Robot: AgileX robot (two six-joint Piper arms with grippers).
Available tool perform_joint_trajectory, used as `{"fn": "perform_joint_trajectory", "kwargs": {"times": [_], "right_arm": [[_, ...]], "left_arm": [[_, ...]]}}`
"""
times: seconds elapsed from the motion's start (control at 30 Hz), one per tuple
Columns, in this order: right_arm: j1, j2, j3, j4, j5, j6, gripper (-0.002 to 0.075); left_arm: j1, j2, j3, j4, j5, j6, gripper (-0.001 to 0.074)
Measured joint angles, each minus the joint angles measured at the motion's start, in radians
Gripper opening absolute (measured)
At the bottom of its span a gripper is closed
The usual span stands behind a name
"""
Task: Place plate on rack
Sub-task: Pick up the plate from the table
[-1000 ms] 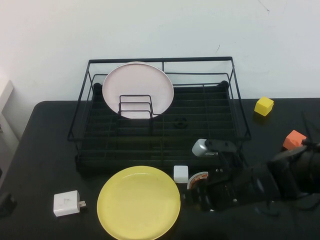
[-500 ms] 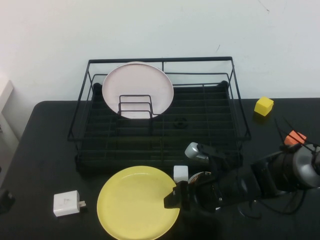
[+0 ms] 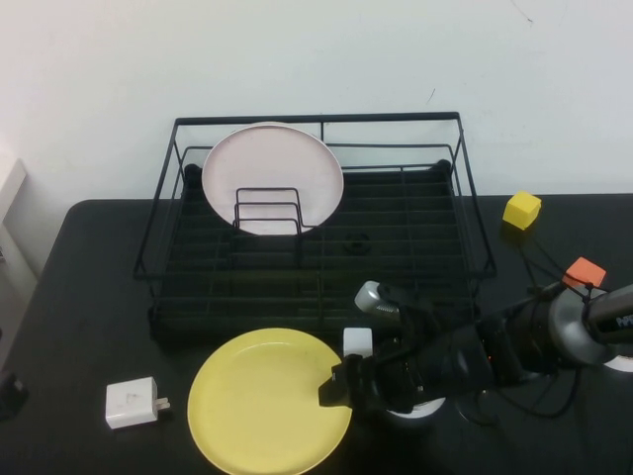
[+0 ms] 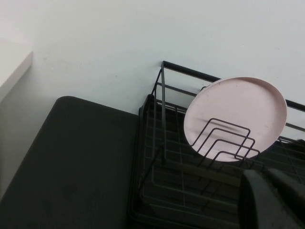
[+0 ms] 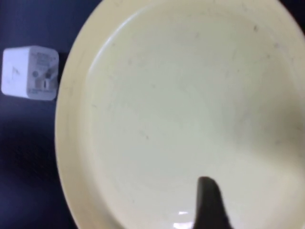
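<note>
Yellow plate (image 3: 269,402): I see it lying flat on the black worktop (image 3: 89,297) near the front edge, just in front of the rack; not yet on the rack; in the right wrist view it (image 5: 181,114) fills nearly the whole picture.
Rack (image 3: 316,237): black wire, standing toward the back of the worktop near its middle; a pink plate (image 3: 273,178) stands upright in the divider loops at its back left part; the left wrist view shows that same plate (image 4: 236,119) and the rack's corner (image 4: 162,157).
Right gripper (image 3: 338,386): reaching low across the front of the worktop from the right side; its tip is at the yellow plate's right rim; I read the jaws as spread apart and not holding anything; one dark finger (image 5: 209,202) shows over the plate's inside.
Left gripper (image 4: 271,200): out at the far left, only partly in the high view; jaws clenched together, holding nothing; it looks toward the rack's left end.
White cube (image 3: 357,343): touching or just beside the yellow plate's back right rim; just behind the right gripper.
White charger (image 3: 134,402): near the front left, just beside the yellow plate's left rim; also seen from the right wrist (image 5: 29,72).
Yellow block (image 3: 521,210): right of the rack, toward the back right.
Orange block (image 3: 583,272): near the right edge.
</note>
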Motion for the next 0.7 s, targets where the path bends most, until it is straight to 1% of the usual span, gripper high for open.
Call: {"fn": "perform_joint_trajectory", "kwargs": {"times": [0.13,0.23,0.33,0.37,0.47,0.57,0.7], "right_arm": [[0.0,0.008,0.0,0.0,-0.012,-0.04,0.0323],[0.0,0.012,0.0,0.0,-0.029,-0.05,0.0214],[0.0,0.012,0.0,0.002,-0.055,-0.052,0.0082],[0.0,0.012,0.0,0.006,-0.059,-0.05,0.0057],[0.0,0.012,0.0,0.006,-0.057,-0.05,0.0022],[0.002,-0.002,0.0,-0.002,-0.044,-0.043,0.0015],[0.025,-0.078,0.0,-0.084,-0.007,-0.017,0.0013]], "left_arm": [[0.0,0.0,0.0,0.0,-0.007,0.0,-0.0002],[0.0,0.0,0.0,0.0,-0.007,0.0,-0.0002],[0.0,0.0,0.0,0.0,-0.007,0.0,-0.0003],[0.0,0.0,0.0,0.0,-0.007,0.0,-0.0003],[0.0,0.0,0.0,0.0,-0.007,-0.016,-0.0002],[0.0,0.0,0.0,-0.01,0.004,-0.045,-0.0002],[-0.017,-0.002,0.0,-0.063,0.034,-0.12,-0.0003]]}}
